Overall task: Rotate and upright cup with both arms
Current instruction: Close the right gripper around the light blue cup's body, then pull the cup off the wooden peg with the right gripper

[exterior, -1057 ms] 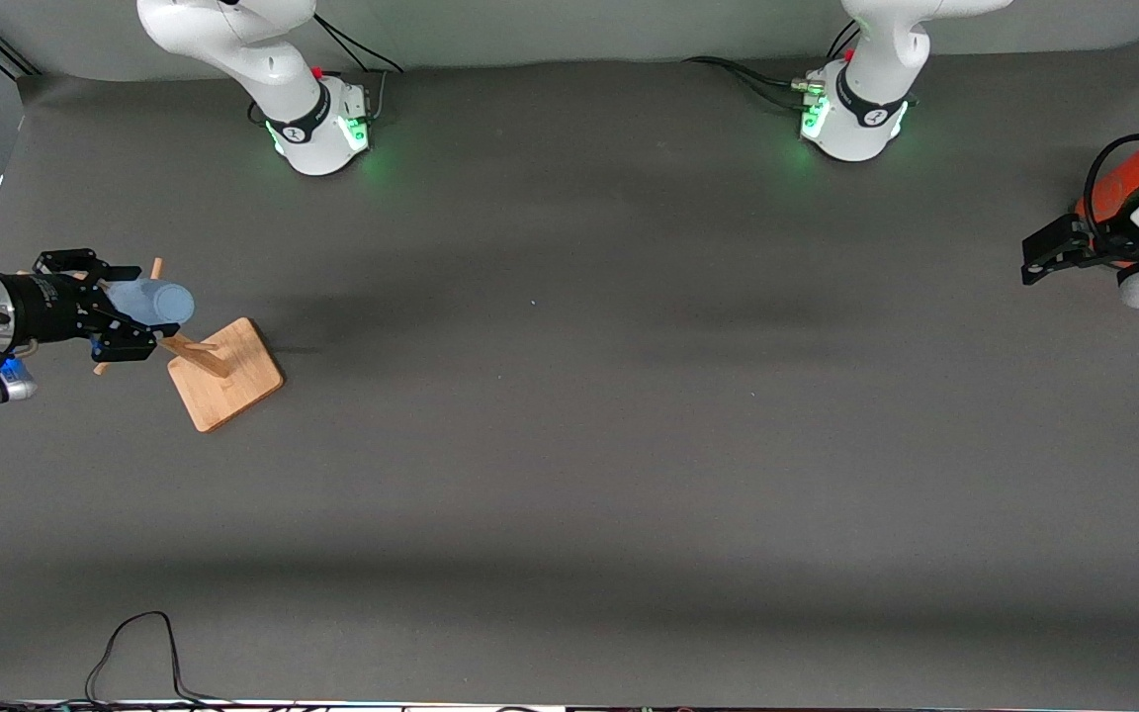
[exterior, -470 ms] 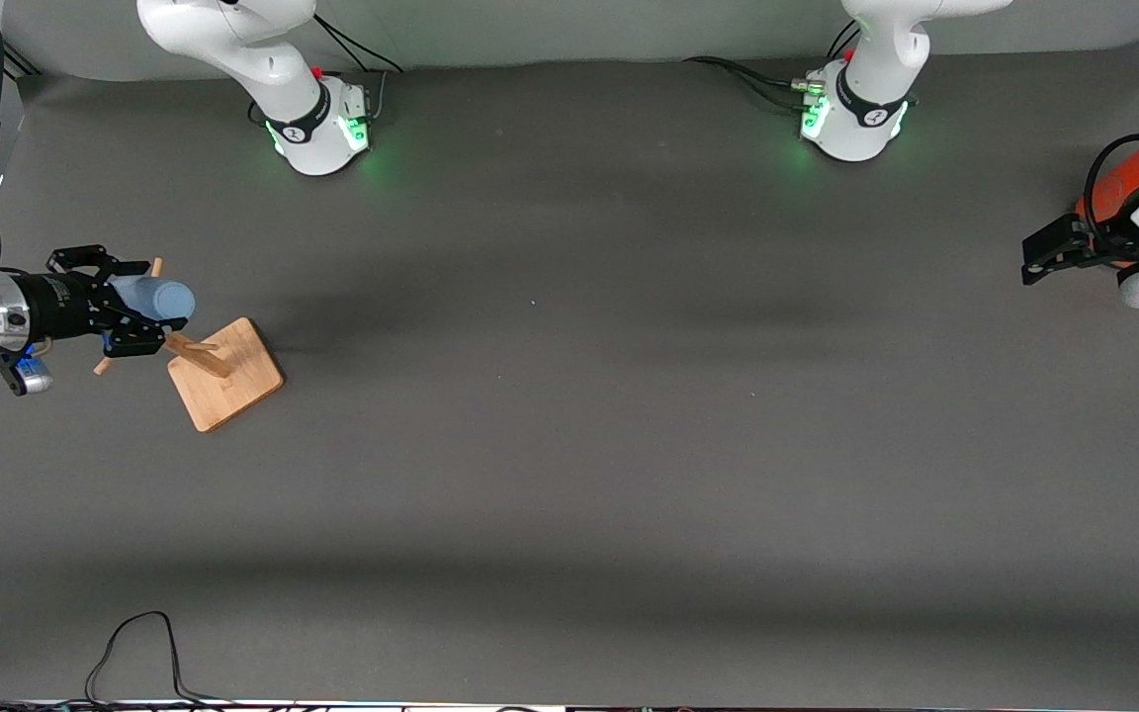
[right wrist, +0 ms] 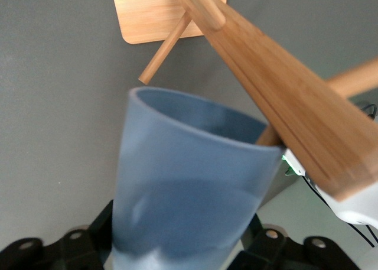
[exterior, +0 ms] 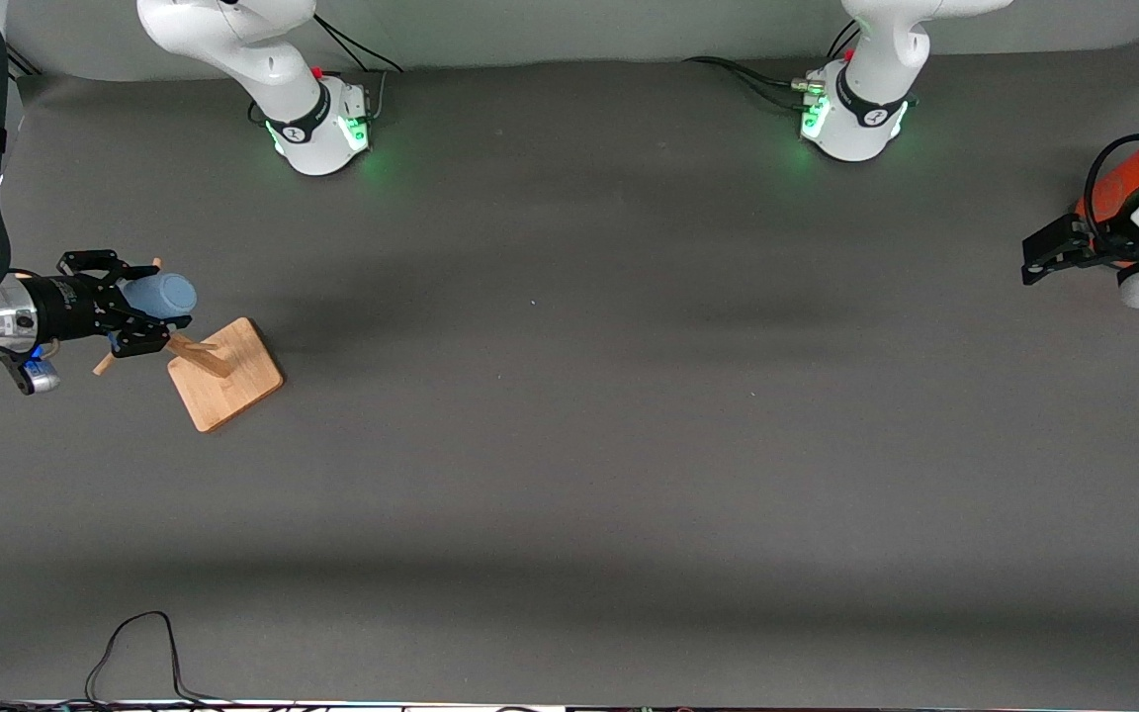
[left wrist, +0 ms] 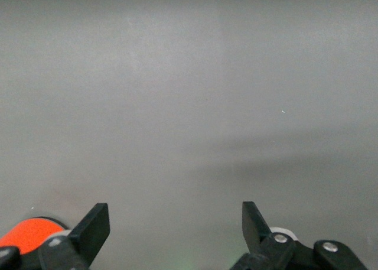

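The pale blue cup [exterior: 162, 295] hangs tilted on a peg of a wooden rack [exterior: 225, 374] at the right arm's end of the table. My right gripper [exterior: 146, 307] is closing on the cup, one black finger at each side of its wall. In the right wrist view the cup [right wrist: 189, 181] fills the space between the fingers of the right gripper [right wrist: 180, 246], its rim pointing at the rack's post [right wrist: 277, 122]. My left gripper [exterior: 1032, 259] waits open and empty over the left arm's end of the table; the left wrist view shows the left gripper [left wrist: 175, 223] over bare mat.
An orange-red can [exterior: 1108, 193] stands close to the left gripper and shows again as the can [left wrist: 29, 231] in the left wrist view. The rack's square wooden base [right wrist: 159, 10] lies flat on the grey mat. A black cable [exterior: 134, 653] loops near the front edge.
The right gripper's fingers have begun to close on the cup, and the hand has edged a little toward the rack. The left arm has not moved.
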